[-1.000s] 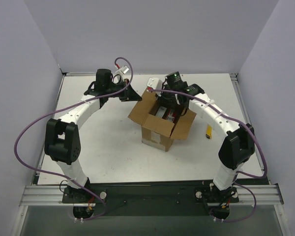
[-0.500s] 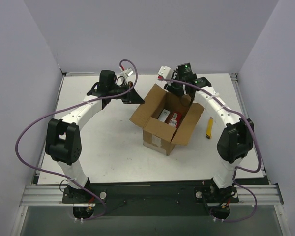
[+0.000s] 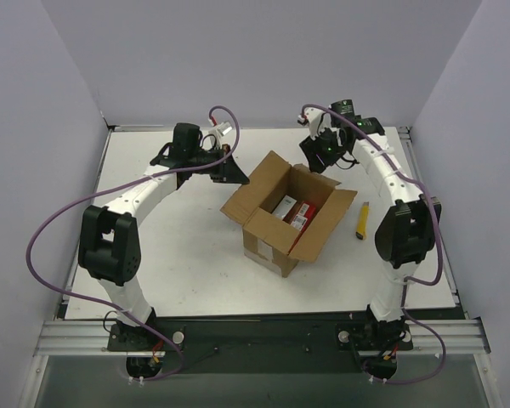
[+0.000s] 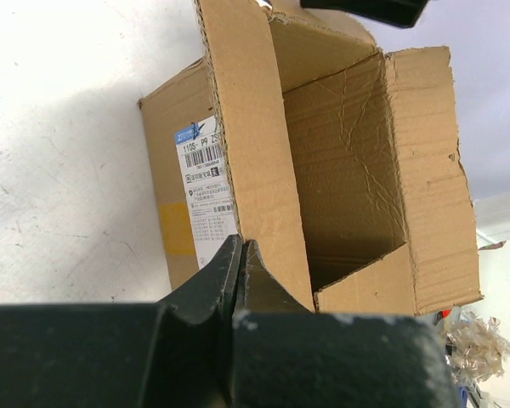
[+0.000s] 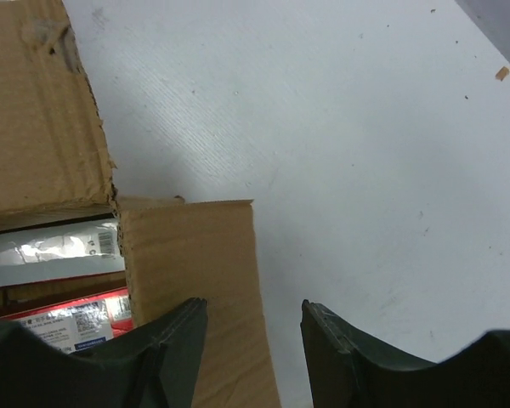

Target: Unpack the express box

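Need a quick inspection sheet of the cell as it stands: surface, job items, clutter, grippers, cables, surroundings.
Surface: white table, small specks.
Job's things: express box open, flaps out, red packs inside.
Clutter: yellow tool right of box.
Grippers: left gripper shut, at the far-left flap; right gripper open, empty, above a flap edge.
Cables: purple cables loop beside both arms.
Surroundings: pale walls on three sides.

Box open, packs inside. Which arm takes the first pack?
Right, probably. The right gripper hangs at the far edge of the express box, jaws open, with the red packs close by in its wrist view. The left gripper sits outside the box, jaws shut.
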`<state>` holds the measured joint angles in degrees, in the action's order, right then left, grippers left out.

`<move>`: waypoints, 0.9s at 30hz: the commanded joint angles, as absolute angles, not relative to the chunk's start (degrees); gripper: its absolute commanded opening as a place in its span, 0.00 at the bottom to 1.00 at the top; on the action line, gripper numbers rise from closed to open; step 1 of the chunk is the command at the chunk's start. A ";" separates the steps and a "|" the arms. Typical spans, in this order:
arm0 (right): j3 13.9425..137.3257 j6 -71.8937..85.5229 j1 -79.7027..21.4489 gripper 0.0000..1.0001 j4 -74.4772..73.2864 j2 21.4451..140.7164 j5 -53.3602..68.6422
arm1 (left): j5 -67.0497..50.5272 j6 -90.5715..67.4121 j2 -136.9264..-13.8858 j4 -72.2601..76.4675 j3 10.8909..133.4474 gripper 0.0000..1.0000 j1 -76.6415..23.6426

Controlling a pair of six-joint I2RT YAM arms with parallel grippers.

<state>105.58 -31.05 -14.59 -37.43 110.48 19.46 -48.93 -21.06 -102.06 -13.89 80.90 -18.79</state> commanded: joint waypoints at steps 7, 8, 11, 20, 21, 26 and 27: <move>108.29 -23.38 -13.71 0.50 -38.24 102.49 31.28 | -48.78 -17.84 -100.02 -15.91 81.12 0.00 -19.25; 107.41 -24.42 -14.23 0.51 -38.15 101.09 32.42 | -48.78 -17.84 -100.02 -15.91 81.12 0.00 -19.25; 103.29 -27.49 -15.90 0.53 -38.32 99.50 29.64 | -48.69 -17.93 -100.02 -15.91 81.21 0.00 -19.25; 94.75 -33.22 -19.60 0.56 -37.53 102.92 12.31 | -48.95 -18.11 -100.11 -15.56 81.65 0.00 -19.25; 94.31 -33.83 -19.60 0.56 -37.09 103.27 11.35 | -48.96 -18.11 -99.93 -15.56 81.65 0.00 -19.25; 93.86 -33.58 -19.60 0.14 -37.62 104.42 13.70 | -48.25 -17.93 -99.23 -15.21 80.95 0.00 -19.25; 94.13 -33.57 -19.60 0.08 -38.14 104.24 14.93 | -48.08 -17.84 -99.05 -15.12 80.95 0.00 -19.25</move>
<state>94.61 -33.15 -19.49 -35.29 104.42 13.93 -48.88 -20.32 -101.80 -14.41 80.90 -18.90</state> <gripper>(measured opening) 0.214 0.025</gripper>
